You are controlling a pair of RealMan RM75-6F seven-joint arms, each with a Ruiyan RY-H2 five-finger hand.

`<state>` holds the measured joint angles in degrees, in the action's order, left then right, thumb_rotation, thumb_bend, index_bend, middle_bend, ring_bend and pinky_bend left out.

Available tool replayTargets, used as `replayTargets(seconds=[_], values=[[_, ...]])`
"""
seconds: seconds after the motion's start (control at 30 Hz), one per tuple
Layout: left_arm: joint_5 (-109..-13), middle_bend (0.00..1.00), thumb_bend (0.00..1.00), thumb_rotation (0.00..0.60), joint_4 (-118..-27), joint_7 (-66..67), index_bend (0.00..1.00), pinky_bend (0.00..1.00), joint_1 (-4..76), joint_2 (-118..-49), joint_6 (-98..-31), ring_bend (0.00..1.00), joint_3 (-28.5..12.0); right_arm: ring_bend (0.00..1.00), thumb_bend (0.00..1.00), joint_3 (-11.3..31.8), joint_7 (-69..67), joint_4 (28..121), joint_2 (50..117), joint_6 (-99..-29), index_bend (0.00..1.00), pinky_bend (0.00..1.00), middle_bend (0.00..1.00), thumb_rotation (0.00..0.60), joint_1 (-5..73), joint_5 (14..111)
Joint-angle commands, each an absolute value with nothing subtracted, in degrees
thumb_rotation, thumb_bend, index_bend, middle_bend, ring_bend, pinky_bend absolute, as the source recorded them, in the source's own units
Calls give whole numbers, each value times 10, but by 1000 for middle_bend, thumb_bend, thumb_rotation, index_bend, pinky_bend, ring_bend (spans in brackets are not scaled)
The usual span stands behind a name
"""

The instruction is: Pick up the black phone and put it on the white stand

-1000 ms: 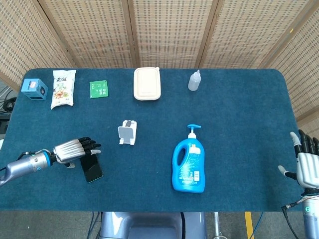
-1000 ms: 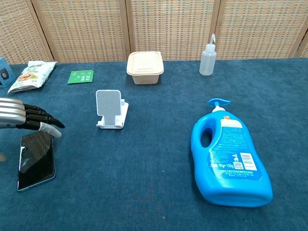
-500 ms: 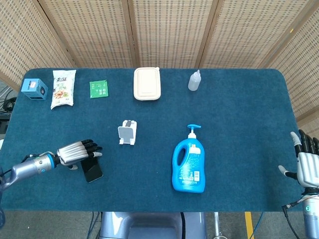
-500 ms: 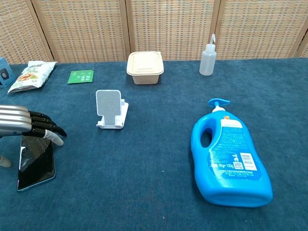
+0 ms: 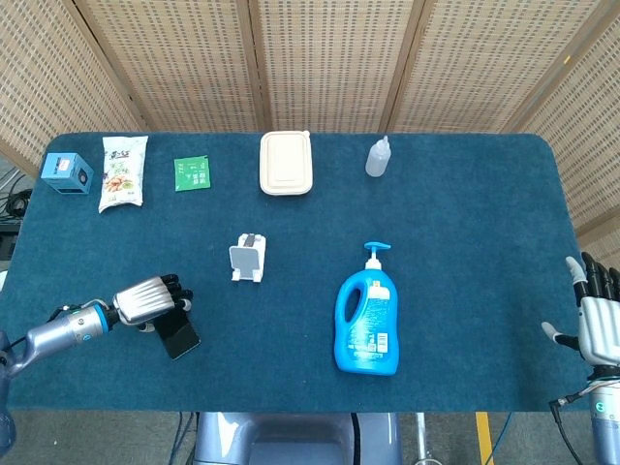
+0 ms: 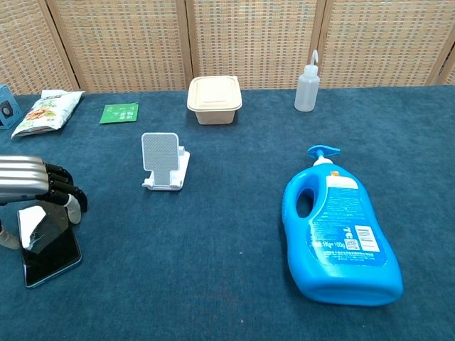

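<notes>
Blue table, phone near edge

Left hand fingers curled; right hand spread.

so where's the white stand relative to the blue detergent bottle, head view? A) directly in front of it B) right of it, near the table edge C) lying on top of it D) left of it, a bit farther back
D: in the head view the white stand sits left of the blue detergent bottle and slightly farther back, apart from it.
</notes>
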<state>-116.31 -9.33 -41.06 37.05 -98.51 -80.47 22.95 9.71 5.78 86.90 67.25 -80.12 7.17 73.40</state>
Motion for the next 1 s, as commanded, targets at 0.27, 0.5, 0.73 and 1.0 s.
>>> replayTargets(seconds=[0.27, 0.5, 0.73, 1.0], values=[[-1127, 424, 17, 600, -98, -413, 407, 246, 383, -977, -847, 378, 201, 0, 0, 97, 55, 872, 670, -803, 0, 0, 0, 600, 71, 735], [-1105, 424, 10, 600, -106, -362, 407, 249, 436, -956, -911, 378, 170, 0, 0, 96, 51, 874, 667, -803, 0, 0, 0, 600, 70, 735], [-1122, 424, 0, 600, -97, -219, 407, 250, 512, -943, -936, 378, 173, 0, 0, 96, 50, 875, 666, -800, 0, 0, 0, 600, 71, 734], [-1145, 424, 0, 600, -103, -53, 407, 251, 576, -946, -886, 378, 192, 0, 0, 98, 39, 875, 661, -796, 0, 0, 0, 600, 71, 730]])
